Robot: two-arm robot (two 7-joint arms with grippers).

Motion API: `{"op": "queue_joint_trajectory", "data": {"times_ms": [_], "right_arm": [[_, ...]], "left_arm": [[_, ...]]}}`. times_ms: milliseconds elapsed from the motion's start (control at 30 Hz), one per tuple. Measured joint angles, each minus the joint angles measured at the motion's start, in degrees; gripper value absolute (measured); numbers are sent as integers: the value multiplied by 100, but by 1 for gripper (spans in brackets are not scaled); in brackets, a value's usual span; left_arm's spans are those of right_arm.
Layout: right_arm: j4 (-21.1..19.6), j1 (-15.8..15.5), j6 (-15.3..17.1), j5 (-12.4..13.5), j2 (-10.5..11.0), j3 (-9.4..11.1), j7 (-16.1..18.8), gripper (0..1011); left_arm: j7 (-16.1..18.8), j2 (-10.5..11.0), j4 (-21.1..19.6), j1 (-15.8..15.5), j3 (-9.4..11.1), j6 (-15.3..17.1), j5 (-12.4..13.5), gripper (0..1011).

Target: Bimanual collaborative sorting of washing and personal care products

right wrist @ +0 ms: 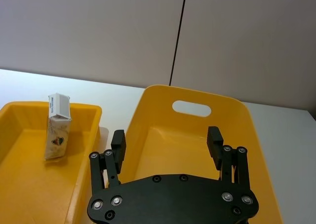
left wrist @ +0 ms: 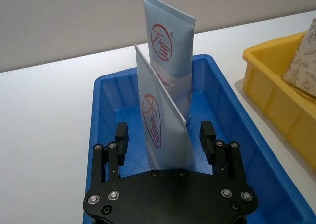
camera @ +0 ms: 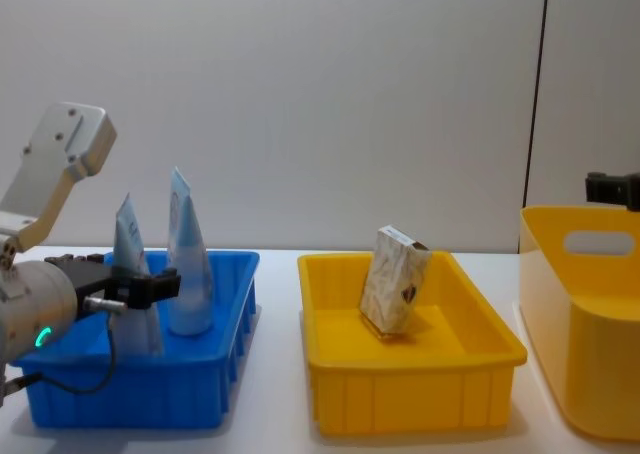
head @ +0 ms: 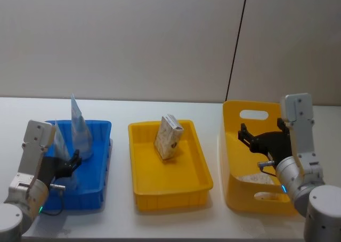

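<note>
Two pale blue-white tubes stand upright in the blue bin (head: 104, 126), crimped ends up: a taller one (head: 80, 129) (left wrist: 170, 61) at the back and a nearer one (head: 59, 140) (left wrist: 157, 130). My left gripper (left wrist: 164, 135) (head: 72, 162) is open, a finger on each side of the nearer tube and apart from it. A beige marbled carton (head: 169, 138) (right wrist: 58, 128) leans upright in the shallow yellow tray (head: 139, 188). Open and holding nothing, my right gripper (right wrist: 166, 137) (head: 244, 132) hovers over the tall yellow bin (head: 233, 114).
The three containers stand in a row on the white table (head: 122, 220), blue at the left, the tray in the middle, the tall handled bin at the right. Narrow strips of bare table lie between them. A grey wall rises behind.
</note>
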Motion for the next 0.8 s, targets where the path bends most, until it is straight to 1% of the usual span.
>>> {"op": "queue_joint_trajectory", "data": {"times_ms": [33, 67, 100, 233, 267, 300, 333, 467, 500, 533, 633, 800], "right_arm": [[0, 0, 0, 0, 0, 0, 0, 1003], [0, 0, 0, 0, 0, 0, 0, 1004], [0, 0, 0, 0, 0, 0, 0, 1004], [0, 0, 0, 0, 0, 0, 0, 1004], [0, 0, 0, 0, 0, 0, 0, 1004], [0, 0, 0, 0, 0, 0, 0, 1004], [0, 0, 0, 0, 0, 0, 0, 1004], [0, 0, 0, 0, 0, 0, 0, 1004], [0, 0, 0, 0, 0, 0, 0, 1004], [0, 0, 0, 0, 0, 0, 0, 1004], [0, 0, 0, 0, 0, 0, 0, 1004], [0, 0, 1, 0, 0, 0, 0, 1004]], "left_arm": [[-9, -9, 43, -20, -2, 0, 10, 873], [-13, -14, 64, -30, -3, 0, 14, 861], [-17, -18, 91, -41, -4, -2, 17, 810], [-48, -37, 199, -84, -13, -29, 47, 731], [-52, -38, 212, -89, -14, -35, 52, 674], [-55, -40, 224, -94, -15, -41, 55, 650], [-65, -44, 249, -103, -18, -60, 65, 588], [-93, -47, 294, -120, -25, -101, 90, 474], [-98, -47, 298, -122, -26, -109, 95, 474], [-103, -47, 305, -124, -27, -116, 99, 414], [-129, -46, 312, -129, -34, -147, 114, 369], [-170, -36, 290, -126, -58, -212, 136, 334]]}}
